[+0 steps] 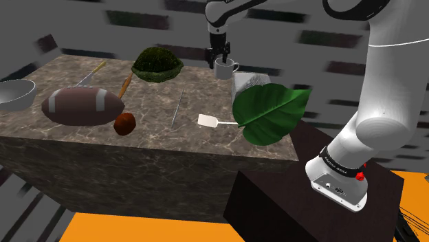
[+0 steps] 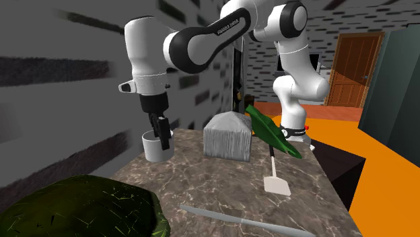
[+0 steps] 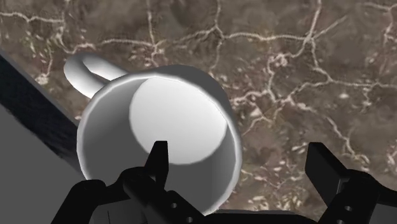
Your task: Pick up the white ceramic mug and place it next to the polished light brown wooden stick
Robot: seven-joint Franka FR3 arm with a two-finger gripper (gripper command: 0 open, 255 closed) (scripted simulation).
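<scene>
A white mug [image 1: 225, 68] stands upright on the marble table [image 1: 151, 134], close to its far edge, with its handle [image 3: 81, 69] pointing away from the fingers. My black gripper [image 1: 221, 60] is lowered over the mug [image 2: 156, 147] and is open. In the wrist view one finger [image 3: 159, 159] hangs inside the mug [image 3: 172, 127], and the other finger [image 3: 321, 162] is outside its wall; neither presses the rim. The light brown stick [image 1: 125, 86] lies far toward the shoulder view's left, between a football and a dark green mound.
A grey house-shaped block [image 2: 229, 134] and a large green leaf [image 1: 269, 110] sit close beside the mug. A white spatula [image 1: 210, 121], a thin grey knife [image 1: 177, 108], a brown ball [image 1: 124, 124], a football [image 1: 81, 105], a green mound [image 1: 157, 64] and a grey bowl [image 1: 15, 93] share the table.
</scene>
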